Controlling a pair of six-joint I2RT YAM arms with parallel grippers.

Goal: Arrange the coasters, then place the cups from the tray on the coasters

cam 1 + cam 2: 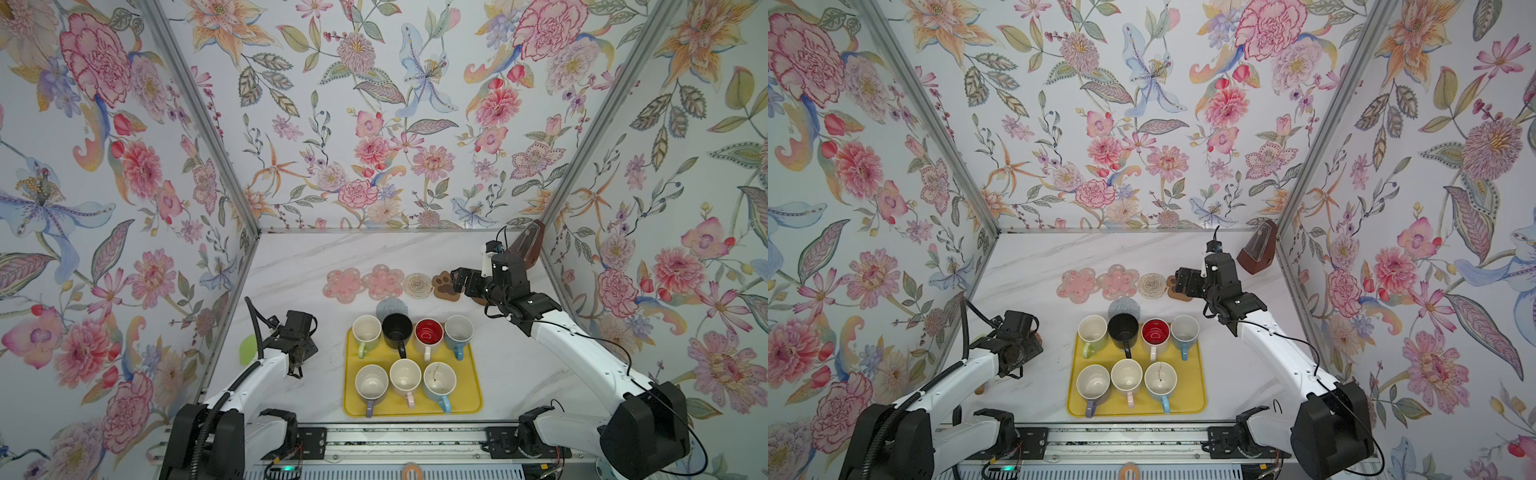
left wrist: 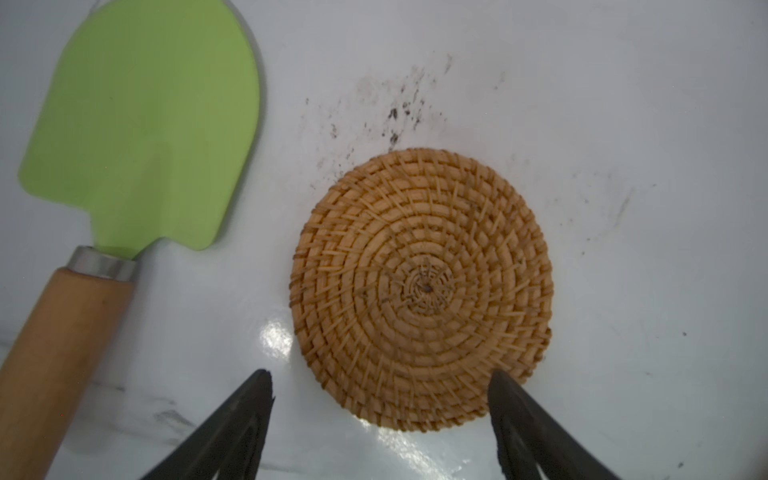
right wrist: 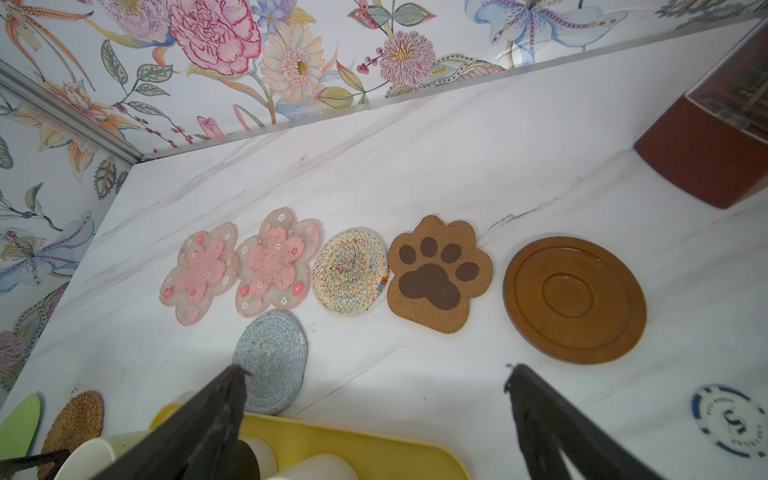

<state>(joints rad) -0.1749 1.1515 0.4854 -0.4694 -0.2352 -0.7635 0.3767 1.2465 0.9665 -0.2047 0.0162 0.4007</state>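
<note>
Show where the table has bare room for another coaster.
Bare marble: the wide band between the back wall and the coaster row; the patch left of the leftmost pink flower coaster; the strip right of the tray. Crowded: the gap between row and tray, where the grey coaster lies; the tray itself is full of cups.

A: What lies on the white marble tabletop (image 3: 415, 166)?
B: A row: a pink flower-shaped mat (image 3: 203, 274) touching a second pink flower mat (image 3: 277, 264), then a beige woven round coaster (image 3: 350, 271), a brown cork paw-print coaster (image 3: 438, 274) and, slightly apart, a dark wooden round coaster (image 3: 574, 300).
A: And the grey speckled woven round coaster (image 3: 270, 357)?
B: Out of line, between the flowers and the yellow tray (image 3: 353, 430). The right gripper (image 3: 374, 369) hangs above, jaws wide, empty.
</note>
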